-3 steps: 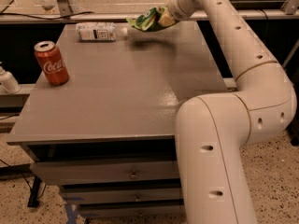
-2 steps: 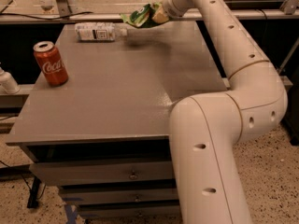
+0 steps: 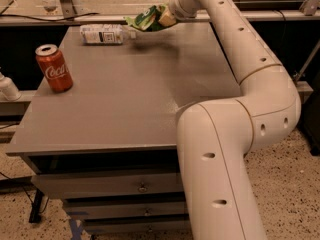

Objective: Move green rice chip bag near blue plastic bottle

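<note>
The green rice chip bag (image 3: 146,18) hangs in my gripper (image 3: 162,18) above the far edge of the grey table (image 3: 130,99). The gripper is shut on the bag's right end. The blue plastic bottle (image 3: 104,34) lies on its side at the table's far left, its cap end pointing right toward the bag. The bag hovers just right of and slightly above the bottle's cap, a small gap between them.
A red Coca-Cola can (image 3: 53,68) stands upright near the table's left edge. My white arm (image 3: 235,119) rises along the table's right side. Drawers (image 3: 120,184) sit under the tabletop. A shelf edge runs behind the table.
The gripper has carried the bag leftward, closer to the bottle's cap. The bottle and the can have not moved.
</note>
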{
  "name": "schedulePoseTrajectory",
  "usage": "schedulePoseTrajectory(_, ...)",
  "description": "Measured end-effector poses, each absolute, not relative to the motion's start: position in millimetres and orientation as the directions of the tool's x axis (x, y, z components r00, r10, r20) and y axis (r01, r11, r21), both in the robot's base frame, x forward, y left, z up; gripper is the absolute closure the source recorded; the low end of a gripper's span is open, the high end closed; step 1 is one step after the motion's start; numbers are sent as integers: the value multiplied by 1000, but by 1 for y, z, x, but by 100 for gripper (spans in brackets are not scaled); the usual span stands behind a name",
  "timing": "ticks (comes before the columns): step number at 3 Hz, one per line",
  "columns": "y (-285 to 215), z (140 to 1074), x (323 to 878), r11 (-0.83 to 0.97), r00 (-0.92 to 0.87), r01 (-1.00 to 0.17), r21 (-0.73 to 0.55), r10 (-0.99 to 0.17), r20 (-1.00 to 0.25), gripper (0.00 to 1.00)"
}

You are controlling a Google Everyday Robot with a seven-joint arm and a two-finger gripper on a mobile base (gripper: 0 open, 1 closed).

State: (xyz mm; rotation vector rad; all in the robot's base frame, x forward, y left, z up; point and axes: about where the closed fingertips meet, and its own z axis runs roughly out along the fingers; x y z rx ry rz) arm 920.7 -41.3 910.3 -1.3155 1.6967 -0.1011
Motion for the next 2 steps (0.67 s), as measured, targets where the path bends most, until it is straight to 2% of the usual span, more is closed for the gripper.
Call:
schedulePoseTrajectory(1, -35, 904, 916, 409, 28, -728, -551, -785, -619, 83)
schedulePoseTrajectory(2, -32, 902, 909, 410, 21, -744, -528, -776, -631, 59)
